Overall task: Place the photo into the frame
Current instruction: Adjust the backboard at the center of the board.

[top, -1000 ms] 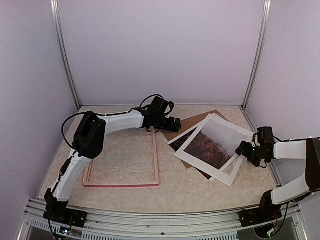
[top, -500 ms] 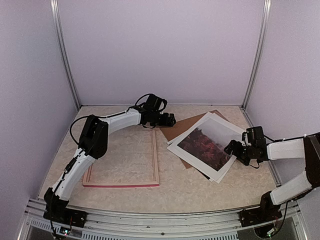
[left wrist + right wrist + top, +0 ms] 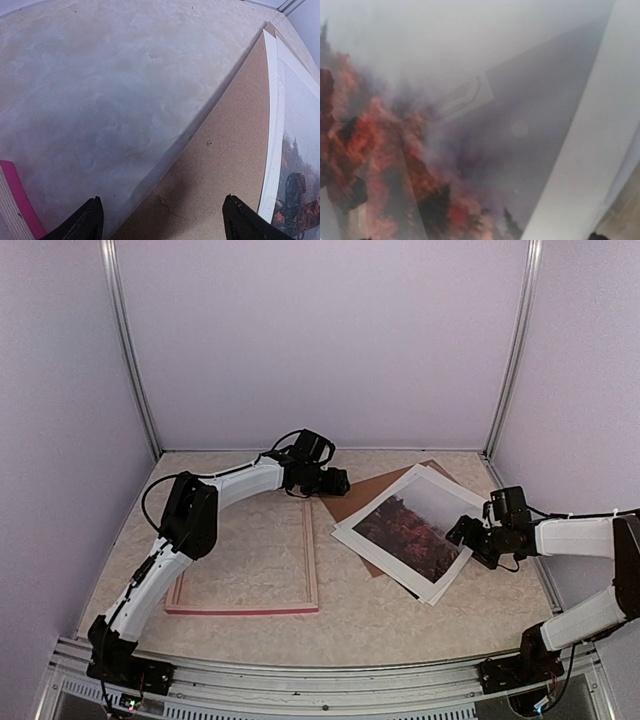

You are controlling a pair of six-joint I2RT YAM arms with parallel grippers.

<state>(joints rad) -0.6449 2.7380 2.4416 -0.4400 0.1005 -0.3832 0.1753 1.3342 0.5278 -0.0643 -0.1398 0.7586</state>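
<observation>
The frame (image 3: 241,609) lies flat at the left of the table, pale back up, with its pink-red edge toward me. One pink corner of the frame (image 3: 17,192) shows in the left wrist view. The photo (image 3: 410,528) lies face up at the right, on a brown backing board (image 3: 350,503). My left gripper (image 3: 336,483) hangs open over the board's left edge (image 3: 220,170), its fingers (image 3: 92,222) wide apart and empty; the photo (image 3: 300,165) lies to its right. My right gripper (image 3: 466,532) is low over the photo's right side, open. The photo (image 3: 445,125) fills the right wrist view.
Pale walls close the table at the back and both sides, with metal posts (image 3: 508,350) in the back corners. A darker sheet corner (image 3: 414,589) sticks out under the photo's near edge. Bare marbled tabletop (image 3: 390,625) lies near me.
The photo's right side, raised one second ago, now lies flat, and the photo has shifted left. My right gripper has moved left over it. My left gripper drew back slightly to the left.
</observation>
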